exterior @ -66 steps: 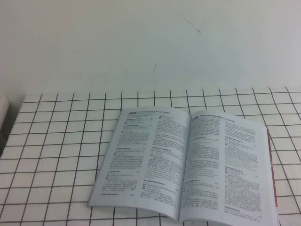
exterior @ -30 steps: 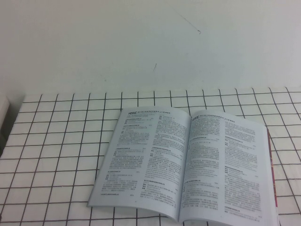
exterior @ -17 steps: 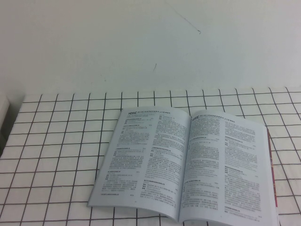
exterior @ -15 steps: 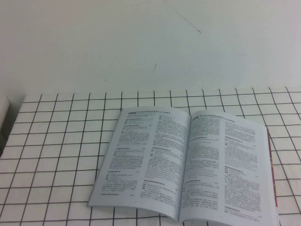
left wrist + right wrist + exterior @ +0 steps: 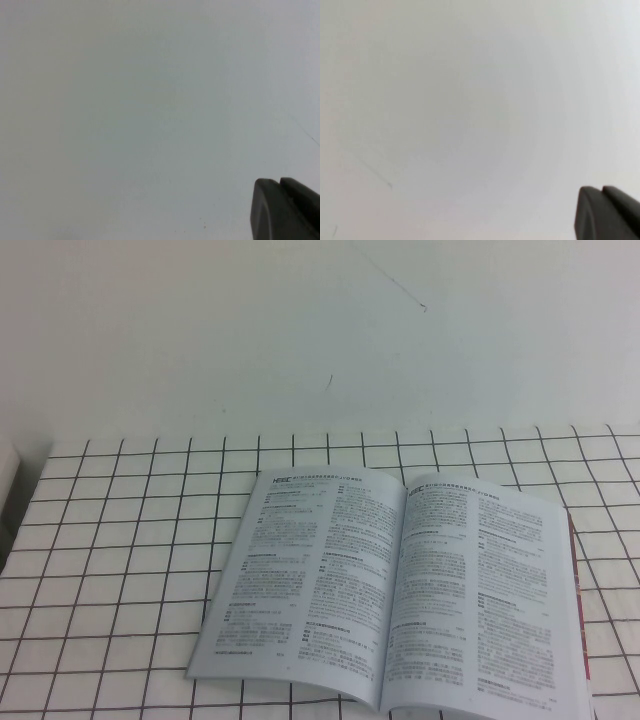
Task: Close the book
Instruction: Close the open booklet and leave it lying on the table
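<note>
The book [image 5: 400, 590] lies open and flat on the checked table [image 5: 130, 540], right of centre and near the robot's edge. Closing has not begun. Neither arm shows in the high view. The left gripper [image 5: 285, 210] and right gripper [image 5: 607, 212] each show only a dark tip against the white wall [image 5: 300, 340], and whether they are open or closed cannot be told. The next move likely calls for one arm to descend to a page's outer edge, lift it and fold it across.
</note>
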You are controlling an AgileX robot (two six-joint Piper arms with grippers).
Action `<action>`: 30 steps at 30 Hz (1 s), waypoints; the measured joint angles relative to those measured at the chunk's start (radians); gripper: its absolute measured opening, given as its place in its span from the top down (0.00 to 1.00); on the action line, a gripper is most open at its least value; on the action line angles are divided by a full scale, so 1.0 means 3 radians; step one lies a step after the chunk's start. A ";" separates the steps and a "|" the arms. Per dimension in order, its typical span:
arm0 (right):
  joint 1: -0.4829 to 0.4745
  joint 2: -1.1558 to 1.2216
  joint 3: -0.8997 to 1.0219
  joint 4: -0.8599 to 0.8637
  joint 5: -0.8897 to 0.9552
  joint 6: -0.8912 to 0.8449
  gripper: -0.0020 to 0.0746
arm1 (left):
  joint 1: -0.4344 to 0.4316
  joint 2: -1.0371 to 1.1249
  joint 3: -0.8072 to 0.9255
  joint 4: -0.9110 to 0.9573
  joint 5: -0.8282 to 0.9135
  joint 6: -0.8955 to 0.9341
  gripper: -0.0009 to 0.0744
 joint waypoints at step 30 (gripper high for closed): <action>0.0000 0.4197 -0.1818 0.2779 0.2432 -0.3364 0.98 | 0.0000 0.3782 -0.2414 -0.2196 0.2507 0.1676 0.99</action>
